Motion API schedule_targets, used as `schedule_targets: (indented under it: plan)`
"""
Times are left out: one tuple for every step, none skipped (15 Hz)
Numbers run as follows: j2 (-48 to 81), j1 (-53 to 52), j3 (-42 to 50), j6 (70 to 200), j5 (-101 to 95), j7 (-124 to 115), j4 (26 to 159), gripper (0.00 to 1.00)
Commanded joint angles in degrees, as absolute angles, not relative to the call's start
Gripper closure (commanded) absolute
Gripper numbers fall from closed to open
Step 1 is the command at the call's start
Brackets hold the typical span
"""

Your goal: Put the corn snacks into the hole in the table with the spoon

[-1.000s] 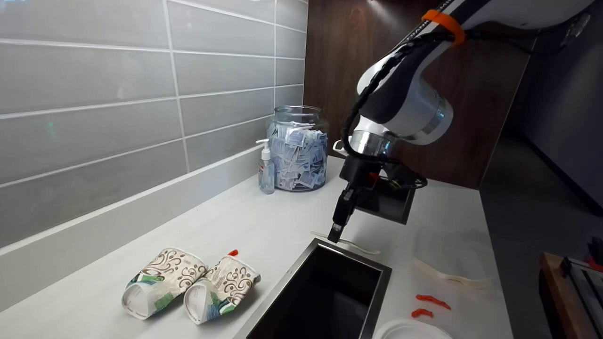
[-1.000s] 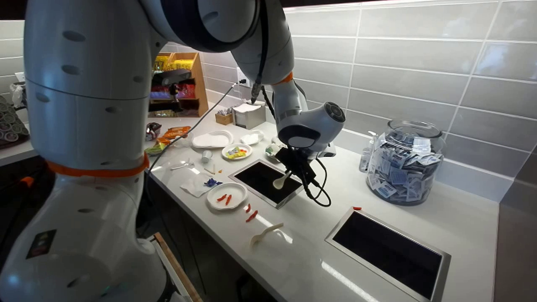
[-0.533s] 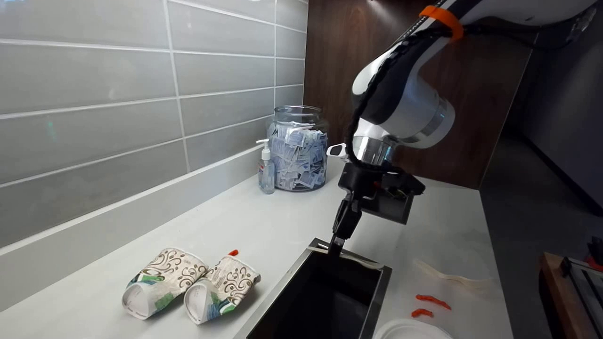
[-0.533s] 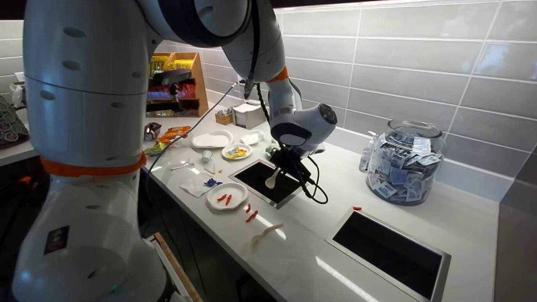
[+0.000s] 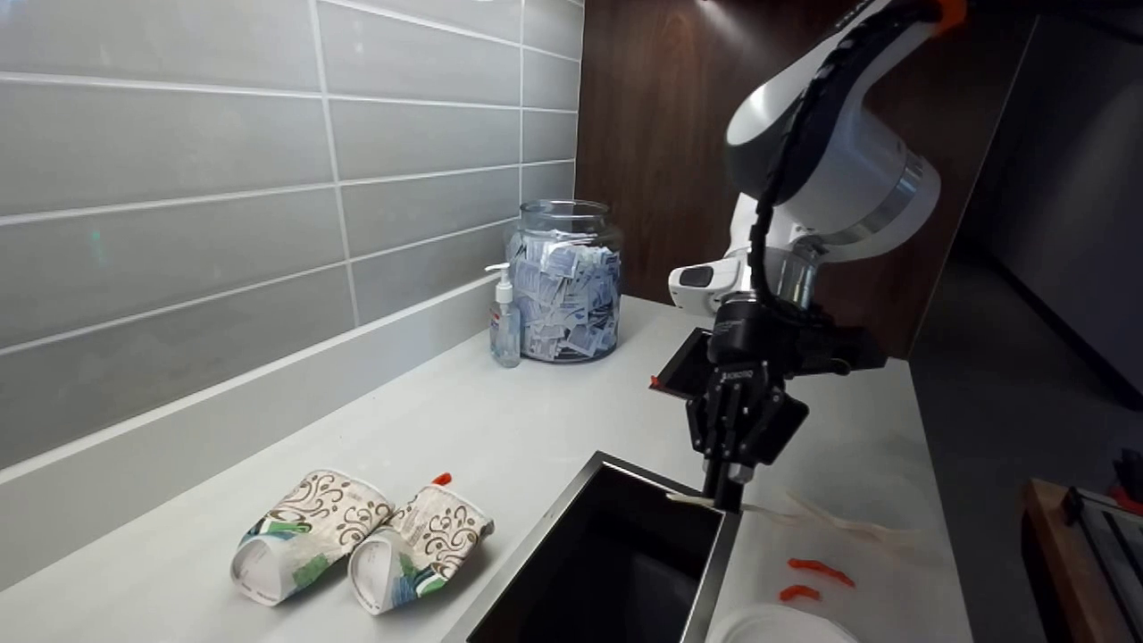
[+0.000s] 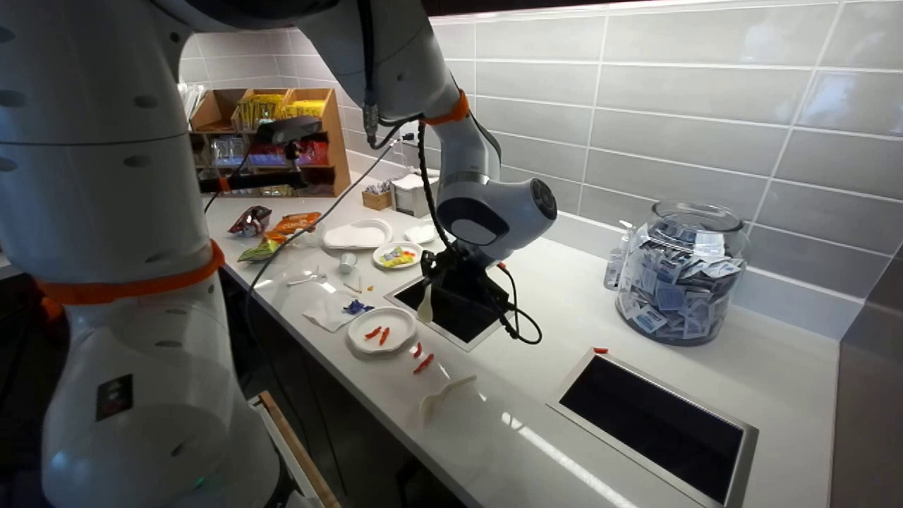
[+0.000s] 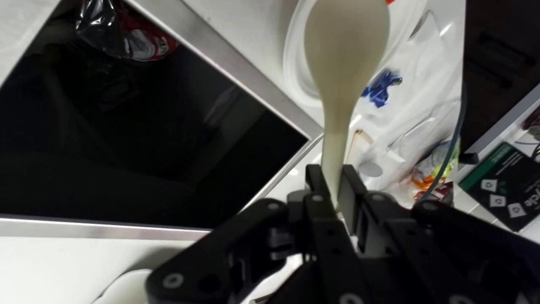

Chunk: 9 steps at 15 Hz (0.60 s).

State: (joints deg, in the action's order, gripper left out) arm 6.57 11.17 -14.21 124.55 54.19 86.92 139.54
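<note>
Corn snacks (image 6: 423, 363) lie near the steel-rimmed hole (image 7: 236, 65), on its side away from the tiled wall (image 5: 179, 223): two loose on the pale surface (image 6: 522, 374), beside a round white plate (image 6: 402, 326) that carries two more. Another piece sits at the rim of the second hole (image 6: 742, 462), well apart from those. The end effector (image 7: 332, 175) pinches the handle of a cream spoon (image 7: 346, 38) close to the steel-rimmed hole's edge; whether the bowl is above the opening or the rim cannot be told. Bare surface stretches between this hole and the second hole. From the hole to the surface's outer edge the strip is narrower, taken up by the plate, the loose snacks and, nearer the second hole, a second cream spoon (image 6: 446, 391). On the hole's wall side, two patterned paper cups (image 5: 420, 536) lie on their sides, a corn snack just beside them. Inside the hole, a crumpled red-and-white wrapper (image 7: 145, 44) shows in the wrist view. Well apart from the hole, along the wall, a glass jar (image 5: 566, 223) is filled with sachets (image 5: 571, 304), a pump bottle (image 5: 505, 330) beside it. Past the hole, away from the second hole, a small white plate (image 6: 377, 254) holds a yellow wrapper (image 6: 396, 257).
</note>
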Motion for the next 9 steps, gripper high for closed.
schedule_targets:
  plan:
    - [1.27, 6.03, -8.98, 121.45, 52.01, 94.22, 145.66, 0.97]
    - [0.81, 5.08, -8.19, 121.01, 51.35, 95.84, 146.6, 0.97]
    - [0.47, 4.19, -7.55, 120.63, 50.89, 96.79, 147.3, 0.97]
    - [3.23, 3.69, -6.73, 121.64, 52.3, 94.41, 144.38, 0.97]
    - [3.0, 3.06, -6.29, 121.61, 52.26, 94.68, 144.86, 0.87]
    - [3.01, 2.67, -5.93, 121.62, 52.25, 94.63, 144.75, 0.87]
    - [3.06, 2.54, -5.72, 121.62, 52.25, 94.63, 144.55, 0.87]
    - [3.15, 2.53, -5.57, 121.62, 52.25, 94.63, 144.36, 0.87]
    - [3.17, 2.54, -5.49, 121.62, 52.25, 94.63, 144.29, 0.87]
